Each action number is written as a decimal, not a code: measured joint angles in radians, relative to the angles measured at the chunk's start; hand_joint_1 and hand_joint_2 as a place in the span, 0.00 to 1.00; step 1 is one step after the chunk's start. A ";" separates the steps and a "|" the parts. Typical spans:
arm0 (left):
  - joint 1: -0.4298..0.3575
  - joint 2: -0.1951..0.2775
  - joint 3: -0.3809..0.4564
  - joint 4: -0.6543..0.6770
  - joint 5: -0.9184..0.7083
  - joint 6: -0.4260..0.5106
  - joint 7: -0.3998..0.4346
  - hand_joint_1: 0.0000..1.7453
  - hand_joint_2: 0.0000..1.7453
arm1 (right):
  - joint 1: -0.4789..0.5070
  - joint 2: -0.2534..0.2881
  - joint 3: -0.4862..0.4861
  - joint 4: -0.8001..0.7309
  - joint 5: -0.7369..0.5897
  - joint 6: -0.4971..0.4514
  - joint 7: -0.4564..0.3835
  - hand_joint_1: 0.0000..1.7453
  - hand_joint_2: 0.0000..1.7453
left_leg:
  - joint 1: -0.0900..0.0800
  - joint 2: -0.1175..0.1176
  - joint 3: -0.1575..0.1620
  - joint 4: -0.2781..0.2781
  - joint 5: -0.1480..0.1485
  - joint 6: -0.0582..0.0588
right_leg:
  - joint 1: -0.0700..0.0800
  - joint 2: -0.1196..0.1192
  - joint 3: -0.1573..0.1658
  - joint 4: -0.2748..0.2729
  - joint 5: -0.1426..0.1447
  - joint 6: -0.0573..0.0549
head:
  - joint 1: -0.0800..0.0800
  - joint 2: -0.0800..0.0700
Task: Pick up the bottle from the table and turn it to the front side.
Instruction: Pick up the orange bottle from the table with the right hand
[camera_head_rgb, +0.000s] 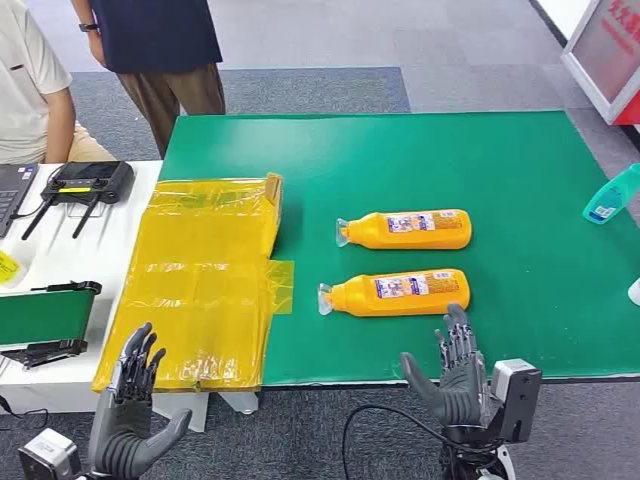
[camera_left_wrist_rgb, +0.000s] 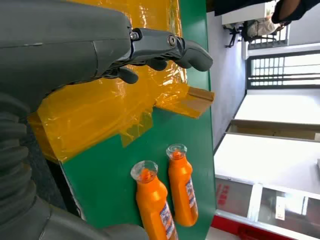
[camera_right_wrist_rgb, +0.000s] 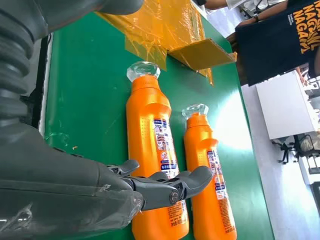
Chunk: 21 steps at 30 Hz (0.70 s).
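Both orange plastic bottles with clear caps lie flat mid-frame on the green table (camera_head_rgb: 528, 160) — the nearer bottle (camera_head_rgb: 396, 292) just above the empty, spread-fingered right hand (camera_head_rgb: 456, 365), left hand (camera_head_rgb: 132, 400) likewise empty — so a grasp could roll it into the farther bottle (camera_head_rgb: 407, 229).

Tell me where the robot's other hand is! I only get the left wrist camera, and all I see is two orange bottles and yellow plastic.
Observer: The right hand hovers open at the near edge of the green table, by the base end of the nearer orange bottle.
Operator: Are there more bottles I can't see?
Observer: Yes, a teal bottle lies at the table's right edge, well apart from the orange ones.
Operator: Anything on the other side?
Observer: A black device with antennas sits on a white table left of the green one.
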<state>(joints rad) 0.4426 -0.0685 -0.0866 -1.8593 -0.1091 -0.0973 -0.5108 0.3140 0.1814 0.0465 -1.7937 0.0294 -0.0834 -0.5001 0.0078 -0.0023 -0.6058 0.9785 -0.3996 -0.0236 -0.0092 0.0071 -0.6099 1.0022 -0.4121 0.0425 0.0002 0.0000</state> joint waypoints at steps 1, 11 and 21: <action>0.000 -0.003 0.001 0.000 -0.001 -0.002 0.000 0.00 1.00 | 0.000 -0.001 0.001 0.000 0.000 0.000 0.001 0.00 1.00 | 0.000 0.000 0.000 0.000 0.000 0.000 | 0.000 0.000 0.000 0.000 0.000 0.000 | 0.000 0.000; 0.001 -0.020 0.009 0.000 -0.007 0.006 0.000 0.00 1.00 | 0.001 -0.015 0.014 0.000 0.000 -0.011 0.006 0.00 1.00 | 0.000 0.000 0.000 0.000 0.000 0.000 | 0.000 0.000 0.000 0.000 0.000 0.000 | 0.000 0.000; 0.022 -0.027 0.038 -0.009 -0.002 -0.008 0.001 0.00 1.00 | 0.001 -0.017 0.014 0.000 0.006 -0.015 0.015 0.00 1.00 | 0.000 0.000 0.000 0.000 0.000 0.000 | 0.000 0.000 0.000 0.000 0.000 0.000 | 0.000 0.000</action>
<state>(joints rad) 0.4647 -0.0958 -0.0490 -1.8681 -0.1113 -0.1055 -0.5101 0.3146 0.1647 0.0601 -1.7933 0.0352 -0.0985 -0.4849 0.0078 -0.0023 -0.6057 0.9785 -0.3999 -0.0238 -0.0092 0.0071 -0.6099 1.0022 -0.4122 0.0425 0.0000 0.0000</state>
